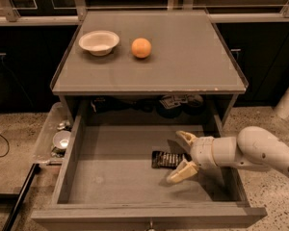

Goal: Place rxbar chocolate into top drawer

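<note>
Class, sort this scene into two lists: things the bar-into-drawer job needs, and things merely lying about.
Job: rxbar chocolate, flat on the drawer floor; top drawer, open; gripper, open, in the drawer at the bar's right end.
Lying about: bowl and orange on the cabinet top; clear bin beside the drawer.

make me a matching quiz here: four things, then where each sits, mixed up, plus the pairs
1 round orange fruit
2 shallow white bowl
3 flat black-wrapped bar
4 robot's cream hand

A left part of the grey tabletop
B flat on the open grey wooden drawer's bottom
C inside the drawer, open, at the bar's right end
D tabletop, right of the bowl

Pairs: 1-D, 2-A, 3-B, 4-C
</note>
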`<move>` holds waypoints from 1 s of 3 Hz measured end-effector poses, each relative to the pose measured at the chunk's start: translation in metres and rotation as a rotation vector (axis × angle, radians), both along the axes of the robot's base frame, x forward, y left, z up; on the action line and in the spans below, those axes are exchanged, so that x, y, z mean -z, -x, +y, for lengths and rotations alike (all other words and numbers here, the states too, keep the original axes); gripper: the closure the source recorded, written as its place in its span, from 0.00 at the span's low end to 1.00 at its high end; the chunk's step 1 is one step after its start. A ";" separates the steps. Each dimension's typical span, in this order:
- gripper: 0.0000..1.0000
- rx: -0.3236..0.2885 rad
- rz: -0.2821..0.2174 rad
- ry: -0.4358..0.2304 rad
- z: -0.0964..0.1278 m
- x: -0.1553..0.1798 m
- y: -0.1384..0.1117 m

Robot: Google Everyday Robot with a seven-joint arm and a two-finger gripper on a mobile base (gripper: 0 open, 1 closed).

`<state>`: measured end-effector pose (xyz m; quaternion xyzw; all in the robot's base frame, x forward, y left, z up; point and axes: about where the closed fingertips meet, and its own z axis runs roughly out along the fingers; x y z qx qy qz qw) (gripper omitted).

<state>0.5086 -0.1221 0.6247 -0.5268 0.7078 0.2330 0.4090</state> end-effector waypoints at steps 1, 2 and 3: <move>0.00 -0.010 -0.011 0.000 -0.003 -0.017 0.002; 0.00 -0.013 -0.058 0.011 -0.019 -0.054 0.000; 0.00 -0.018 -0.127 0.056 -0.044 -0.095 -0.005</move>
